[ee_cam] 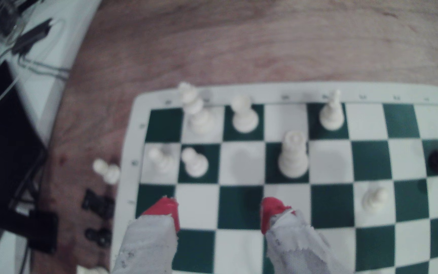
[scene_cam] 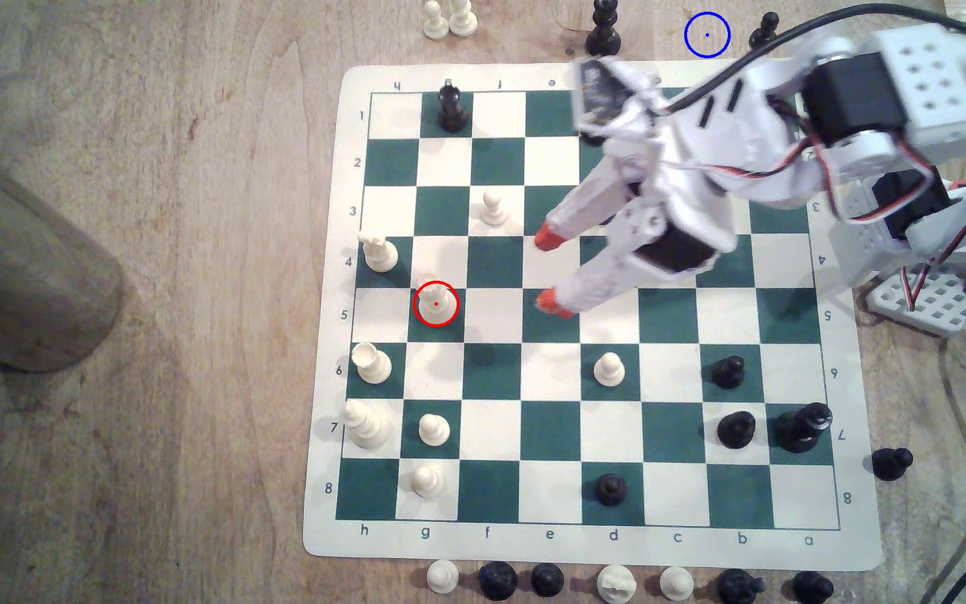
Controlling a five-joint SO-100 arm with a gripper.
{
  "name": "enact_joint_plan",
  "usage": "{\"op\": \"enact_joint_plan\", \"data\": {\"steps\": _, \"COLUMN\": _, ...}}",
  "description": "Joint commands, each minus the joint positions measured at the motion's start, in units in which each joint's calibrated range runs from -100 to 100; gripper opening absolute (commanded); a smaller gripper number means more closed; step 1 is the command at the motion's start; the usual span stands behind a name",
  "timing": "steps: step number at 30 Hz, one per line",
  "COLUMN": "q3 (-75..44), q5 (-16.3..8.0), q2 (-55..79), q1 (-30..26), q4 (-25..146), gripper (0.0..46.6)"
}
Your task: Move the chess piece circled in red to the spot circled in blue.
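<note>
The chess piece (scene_cam: pixel 436 304), cream-white with a wide round base, stands inside the red ring on a green square of the board (scene_cam: pixel 852 546), in the row marked 5. In the wrist view the chess piece (ee_cam: pixel 293 155) stands upright ahead of the fingers. My gripper (scene_cam: pixel 547 270) hovers open over the board about two squares toward the exterior view's right of the piece, holding nothing. Its red fingertips (ee_cam: pixel 273 212) are partly spread around my gripper's (ee_cam: pixel 220 213) empty gap. The spot (scene_cam: pixel 707 35) is a blue ring on bare wood beyond the board's far edge.
A black piece (scene_cam: pixel 602 29) and a black pawn (scene_cam: pixel 764 30) flank the blue ring. White pieces (scene_cam: pixel 379 252) stand around the circled one. A cylinder (scene_cam: pixel 22 261) stands at the exterior view's left. Captured pieces (scene_cam: pixel 614 582) line the near edge.
</note>
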Motion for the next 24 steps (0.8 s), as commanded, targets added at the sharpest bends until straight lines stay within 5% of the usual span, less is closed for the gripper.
{"op": "enact_joint_plan", "data": {"steps": 1, "q3": -18.3, "q5": -1.8, "q2": 15.2, "q1": 1.5, "q4": 1.7, "gripper": 19.2}}
{"op": "enact_joint_plan", "data": {"steps": 24, "q3": -28.6, "q5": -2.1, "q2": 42.3, "q1": 5.8, "q4": -8.9, "gripper": 20.7}}
